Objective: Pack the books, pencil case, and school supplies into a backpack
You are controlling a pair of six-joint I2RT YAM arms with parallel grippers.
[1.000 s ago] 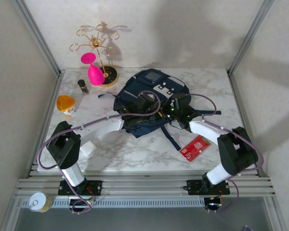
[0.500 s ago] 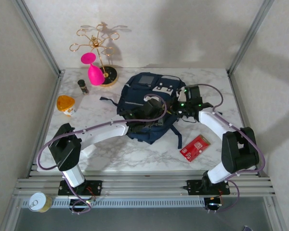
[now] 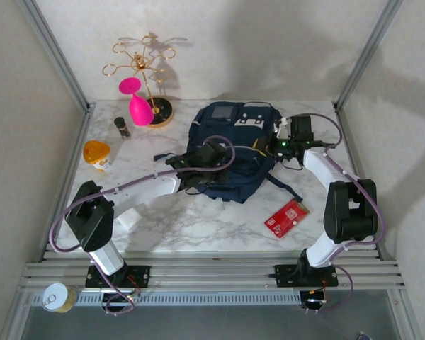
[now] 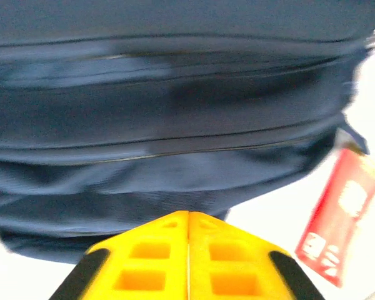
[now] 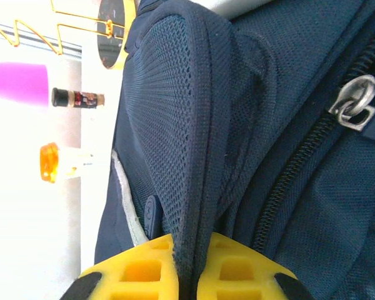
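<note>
While right hand (image 5: 186, 250) pinches backpack (image 5: 287, 187), red packet (image 4: 337, 212) blurred.

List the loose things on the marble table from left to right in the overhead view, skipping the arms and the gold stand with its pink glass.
orange container → small dark bottle → navy backpack → red packet

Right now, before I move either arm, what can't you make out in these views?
- Contents of the backpack: top view, its own fabric covers them.
- Print on the red packet: left wrist view, motion blur smears it.
- Fingertips of the left gripper: top view, the wrist hides them.
- How much fabric the right gripper pinches: right wrist view, the bottom edge cuts the fingers.
</note>
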